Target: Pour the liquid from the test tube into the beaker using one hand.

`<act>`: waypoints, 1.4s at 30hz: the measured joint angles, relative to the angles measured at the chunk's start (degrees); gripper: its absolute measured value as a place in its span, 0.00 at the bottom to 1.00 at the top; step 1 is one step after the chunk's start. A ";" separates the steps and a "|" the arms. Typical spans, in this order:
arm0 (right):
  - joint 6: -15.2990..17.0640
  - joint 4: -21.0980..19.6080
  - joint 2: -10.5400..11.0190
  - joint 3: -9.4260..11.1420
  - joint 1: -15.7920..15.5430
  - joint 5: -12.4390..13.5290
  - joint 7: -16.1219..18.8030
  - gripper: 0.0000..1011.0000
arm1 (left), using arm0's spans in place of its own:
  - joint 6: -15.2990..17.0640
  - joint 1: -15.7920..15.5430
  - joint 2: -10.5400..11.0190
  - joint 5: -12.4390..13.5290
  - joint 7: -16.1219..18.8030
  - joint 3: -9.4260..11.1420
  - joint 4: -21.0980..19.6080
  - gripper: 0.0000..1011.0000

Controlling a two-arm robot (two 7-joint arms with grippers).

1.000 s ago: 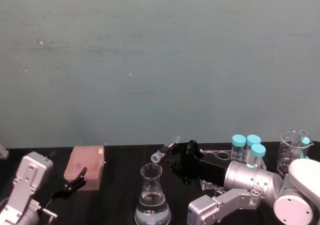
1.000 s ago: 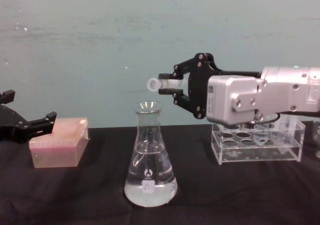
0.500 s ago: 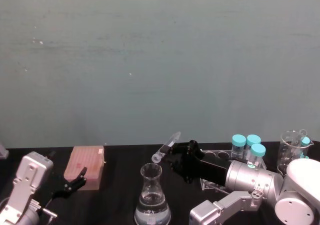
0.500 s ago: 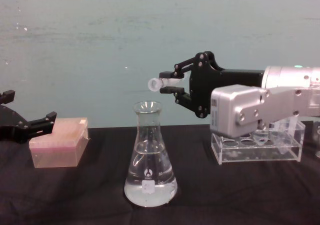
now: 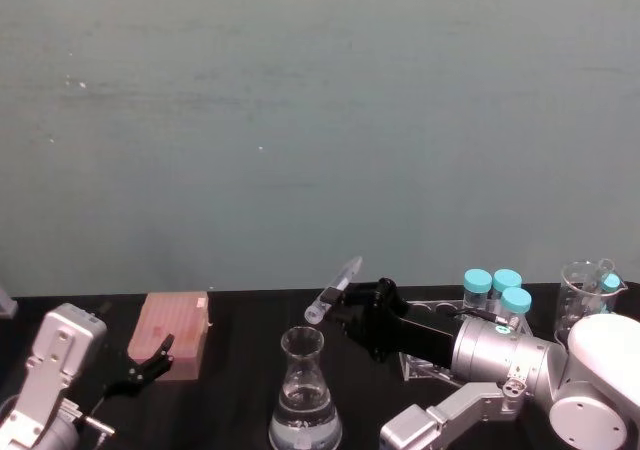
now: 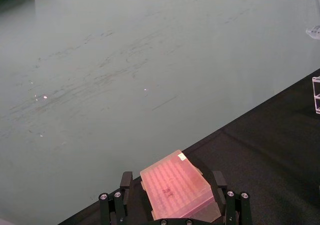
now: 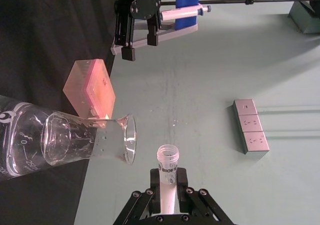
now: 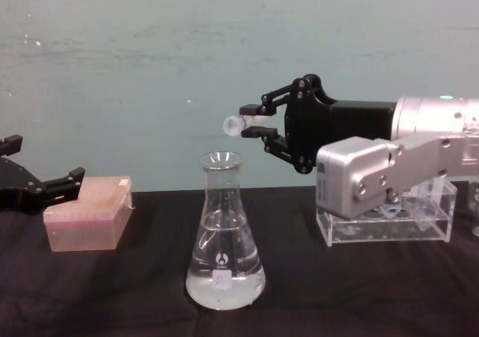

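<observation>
Chest view, nearest first: found the beaker (image 8: 224,232) upright on the black table (image 8: 112,299), with clear liquid (image 8: 224,283) in its base. Above and just beyond its mouth, saw the right gripper (image 8: 251,122) pinched narrow on the test tube (image 8: 234,124), tipped near level, open rim toward the beaker. Farther back, noted the clear rack (image 8: 385,225) at right and the left gripper (image 5: 150,360), spread wide, by the pink box (image 8: 86,213).

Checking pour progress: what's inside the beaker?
Clear liquid lies in the wide base of the beaker. The test tube, tilted in the right hand above the neck: contents cannot be told.
</observation>
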 joint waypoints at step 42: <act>1.46 1.35 1.00 -3.95 2.57 -4.92 -6.30 0.19 | -0.01 0.00 0.00 0.00 0.00 0.00 0.00 0.99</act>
